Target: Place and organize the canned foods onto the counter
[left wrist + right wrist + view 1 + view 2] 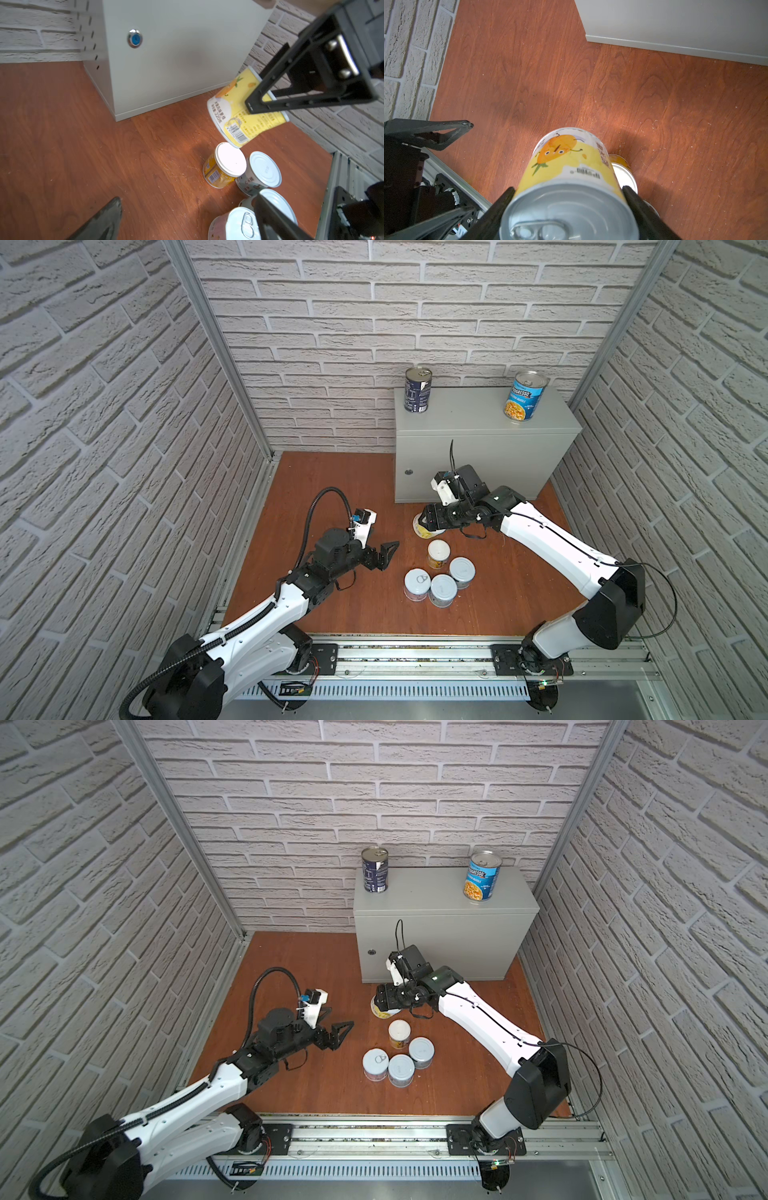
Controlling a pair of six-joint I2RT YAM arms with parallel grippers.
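My right gripper (pixel 426 523) (pixel 568 194) is shut on a yellow can with a cartoon fruit label (pixel 424 532) (pixel 569 164) (pixel 239 118). It holds the can tilted high above the wooden floor, in front of the counter (pixel 469 423) (pixel 432 903). A dark navy can (pixel 418 390) and a blue Progresso can (pixel 525 396) stand upright on the counter top, far apart. On the floor, a yellow can with a white lid (pixel 438 553) stands upright beside three silver-topped cans (pixel 443 590). My left gripper (pixel 384 556) (pixel 187 218) hangs open and empty to the left of that cluster.
Brick-pattern walls close in the left, back and right. The counter's front has a small round lock (pixel 409 472) (pixel 134 38). An aluminium rail (pixel 415 655) carrying both arm bases runs along the front edge of the floor.
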